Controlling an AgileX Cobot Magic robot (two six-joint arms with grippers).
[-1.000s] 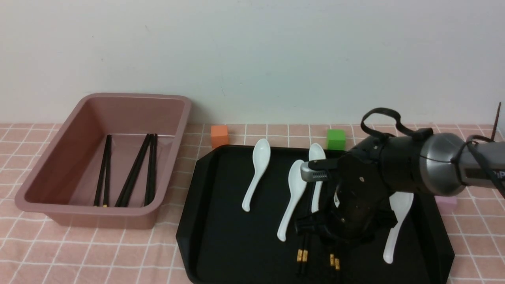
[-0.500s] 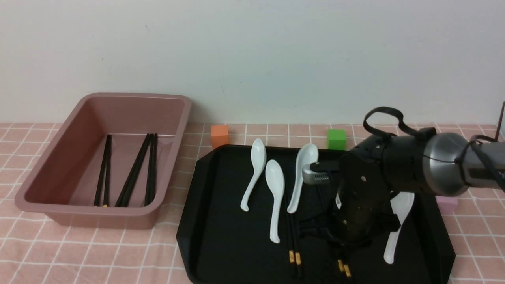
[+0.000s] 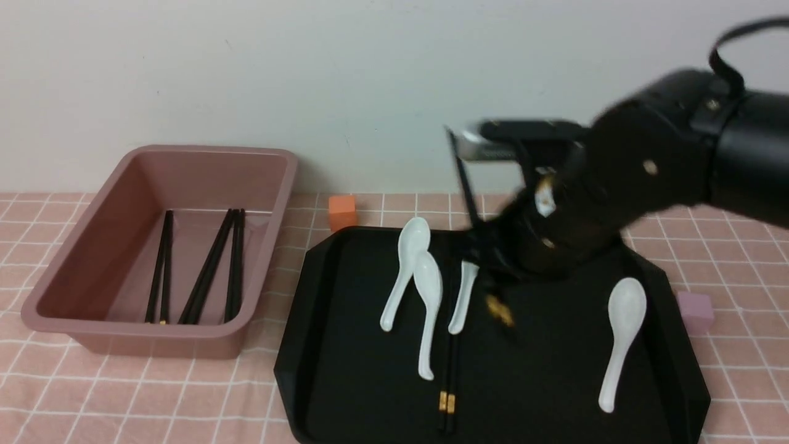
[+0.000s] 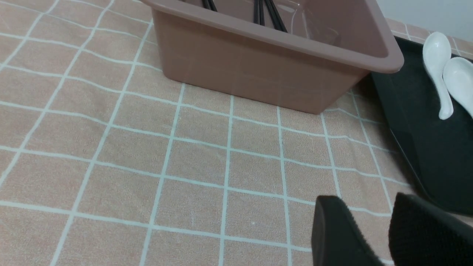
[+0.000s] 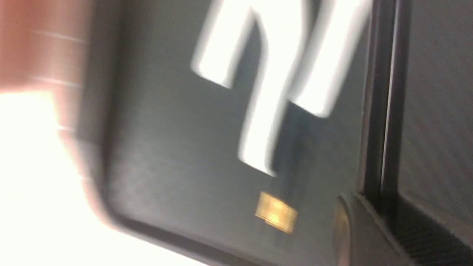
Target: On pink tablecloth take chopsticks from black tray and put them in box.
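Observation:
My right gripper (image 3: 490, 262) hangs above the black tray (image 3: 345, 370), shut on a pair of black chopsticks (image 3: 463, 185) that slant up to the left, their gold bands (image 3: 498, 309) below the hand. In the blurred right wrist view the two sticks (image 5: 380, 92) run between the fingers. A second pair (image 3: 447, 385) lies on the tray beside the spoons. The box (image 3: 142, 336) stands at the left on the pink tablecloth (image 3: 185, 394) with several chopsticks (image 3: 209, 265) in it. My left gripper (image 4: 373, 221) hovers open over the cloth near the box (image 4: 258, 74), holding nothing.
Three white spoons (image 3: 404, 271) (image 3: 428, 308) (image 3: 462, 296) lie close together mid-tray; another spoon (image 3: 619, 339) lies at its right. An orange cube (image 3: 343, 211) sits behind the tray and a pink cube (image 3: 695, 311) at its right edge. A wall runs close behind.
My right gripper closed on a pair of chopsticks and lifted it off the tray, rising and tilting. Two of the spoons and the other pair slid left.

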